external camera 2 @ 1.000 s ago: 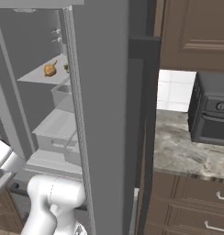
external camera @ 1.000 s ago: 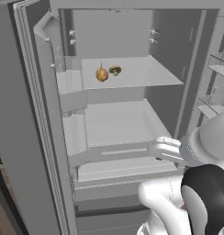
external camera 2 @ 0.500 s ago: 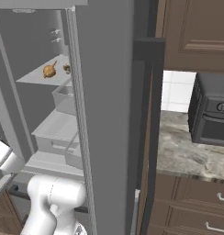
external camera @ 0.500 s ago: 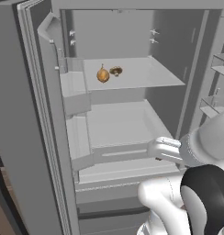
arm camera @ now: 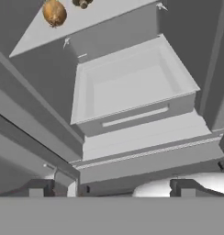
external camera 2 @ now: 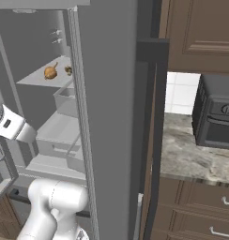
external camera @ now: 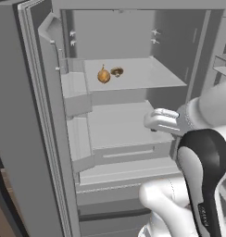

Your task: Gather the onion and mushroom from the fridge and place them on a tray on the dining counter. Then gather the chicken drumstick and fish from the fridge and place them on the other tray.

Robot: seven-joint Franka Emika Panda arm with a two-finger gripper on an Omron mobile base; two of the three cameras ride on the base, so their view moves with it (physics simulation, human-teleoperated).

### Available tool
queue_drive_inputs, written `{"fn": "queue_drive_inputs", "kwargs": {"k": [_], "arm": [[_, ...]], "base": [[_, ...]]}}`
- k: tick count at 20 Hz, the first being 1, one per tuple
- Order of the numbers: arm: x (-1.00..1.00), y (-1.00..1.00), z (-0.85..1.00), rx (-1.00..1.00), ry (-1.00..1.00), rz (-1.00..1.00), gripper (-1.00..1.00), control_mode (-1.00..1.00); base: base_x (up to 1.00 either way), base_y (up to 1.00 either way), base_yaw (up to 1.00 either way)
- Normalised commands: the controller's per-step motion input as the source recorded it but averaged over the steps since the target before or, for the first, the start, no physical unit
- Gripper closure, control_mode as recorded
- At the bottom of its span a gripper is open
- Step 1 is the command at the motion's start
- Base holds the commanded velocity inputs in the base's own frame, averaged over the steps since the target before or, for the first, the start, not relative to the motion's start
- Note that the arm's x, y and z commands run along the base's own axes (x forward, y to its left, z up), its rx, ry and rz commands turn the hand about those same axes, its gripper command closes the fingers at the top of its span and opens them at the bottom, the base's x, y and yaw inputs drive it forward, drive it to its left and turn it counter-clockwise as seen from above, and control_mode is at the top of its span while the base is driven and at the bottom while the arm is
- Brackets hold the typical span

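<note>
Onion above the open gripper

The onion [arm camera: 54, 13] lay on the fridge [external camera: 22, 120] shelf, higher than the gripper [arm camera: 111, 187], whose jaws stood apart and empty.

onion [external camera: 103, 75] left of mushroom [external camera: 116, 71] on fridge [external camera: 36, 139] shelf [external camera: 142, 74]
</note>
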Motion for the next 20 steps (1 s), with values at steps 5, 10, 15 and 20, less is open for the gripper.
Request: {"fn": "queue_drive_inputs", "kwargs": {"k": [5,10,15,20], "arm": [[0.44,0.22,0.30,-0.04,-0.13,0.03,-1.00,-1.00],[0.48,0.23,0.02,-0.02,-0.17,0.00,-1.00,-1.00],[0.54,0.00,0.04,-0.01,-0.10,0.02,-1.00,-1.00],[0.61,0.00,0.34,0.00,-0.01,0.03,-1.00,-1.00]], "base": [[0.00,0.00,0.00],[0.00,0.00,0.00],[0.00,0.00,0.00],[0.00,0.00,0.00]]}}
